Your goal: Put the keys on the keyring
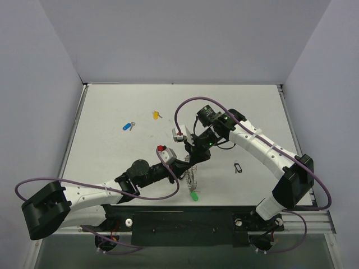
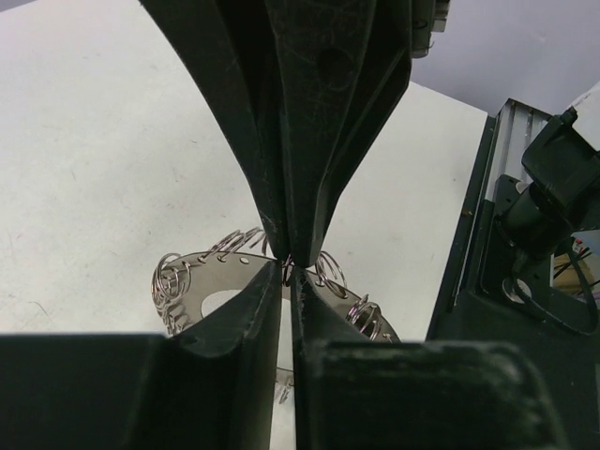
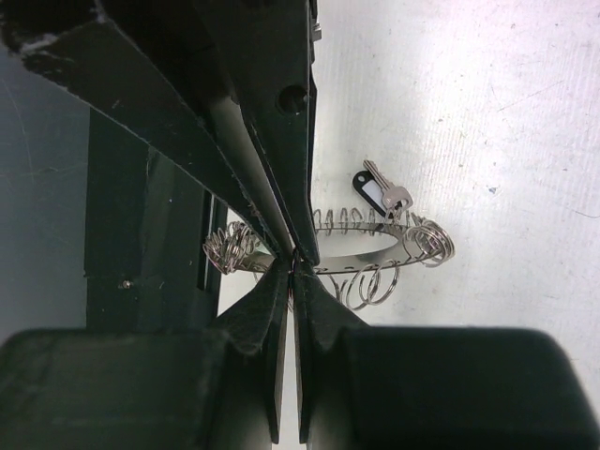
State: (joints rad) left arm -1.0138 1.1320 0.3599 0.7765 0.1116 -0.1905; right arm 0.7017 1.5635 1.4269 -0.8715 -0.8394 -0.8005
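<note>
1. My right gripper [image 3: 295,265]: jaws pressed together, tips pinching the rim of the silver metal keyring band strung with small wire loops [image 1: 192,178]. It sits at the lower centre of the top view.
2. My left gripper [image 2: 289,270]: tips meet the right gripper's tips head-on at the same spot on the keyring. Only a thin slit shows between my left fingers. A wire loop sits right at the tips, but I cannot tell whether it is clamped.
3. Green-headed silver key [image 1: 194,196]: hanging from the lower end of the raised keyring, near the black base plate [image 1: 185,224] along the bottom edge.
4. Blue-headed silver key [image 1: 128,126] and yellow-headed silver key [image 1: 156,115]: upper left of centre, near each other, well apart from the keyring.
5. Small black-framed tag with a white insert and a silver end [image 1: 238,166]: right of the keyring, below my right forearm in the frame. In the right wrist view another black tag lies just behind the band.
6. In the way: in each wrist view the other gripper's fingers come down from the top and cover most of the pinch point. Purple cables [image 1: 196,100] arc above my right wrist and loop just left of the keyring.
7. Edges: white tabletop [image 1: 112,162] is boxed by grey walls [image 1: 33,84] at left, top and right. There is open surface at the upper right and down the left side. It is tight at lower centre, between keyring, green key and base plate.
</note>
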